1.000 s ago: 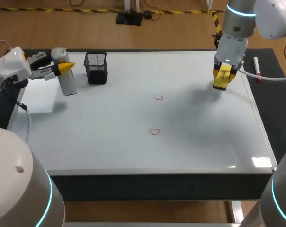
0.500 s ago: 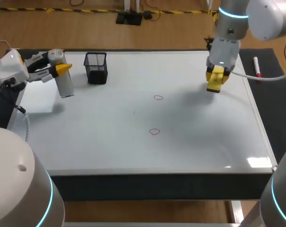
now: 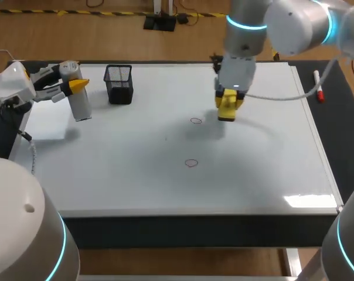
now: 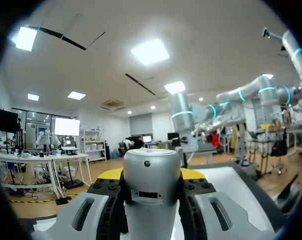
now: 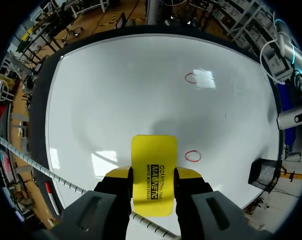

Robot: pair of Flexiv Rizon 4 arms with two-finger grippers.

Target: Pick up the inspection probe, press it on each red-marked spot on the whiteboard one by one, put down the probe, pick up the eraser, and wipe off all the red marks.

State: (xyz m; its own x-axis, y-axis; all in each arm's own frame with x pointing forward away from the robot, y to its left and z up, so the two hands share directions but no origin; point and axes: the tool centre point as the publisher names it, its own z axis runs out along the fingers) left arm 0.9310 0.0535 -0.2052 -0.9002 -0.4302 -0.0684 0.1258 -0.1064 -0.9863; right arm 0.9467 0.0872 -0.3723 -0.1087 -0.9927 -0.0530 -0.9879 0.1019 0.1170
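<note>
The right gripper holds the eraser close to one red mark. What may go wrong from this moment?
1. The eraser in the right gripper is beside the upper red mark, not over it; a short wipe may miss part.
2. The lower red mark lies apart and may be forgotten.
3. The left gripper holds the probe, not put down; it might slip and fall.

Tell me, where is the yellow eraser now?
Head view: the flat yellow eraser is in the right arm's jaws above the whiteboard, just right of the farther red circle.
</note>
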